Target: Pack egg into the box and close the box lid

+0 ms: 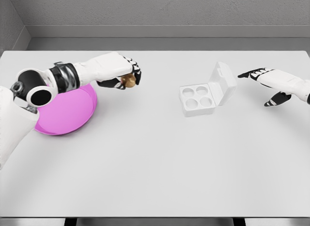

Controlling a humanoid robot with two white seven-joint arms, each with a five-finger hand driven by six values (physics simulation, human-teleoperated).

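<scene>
A brown egg sits in my left hand, whose fingers are curled around it just right of the pink plate. The white egg box lies right of the table's middle, its lid standing open at the back right, and its four round cups show nothing in them. My right hand hovers just right of the lid with fingers spread, holding nothing.
The pink plate lies at the left, partly under my left forearm. The white table stretches wide toward the front edge. A grey wall runs along the back.
</scene>
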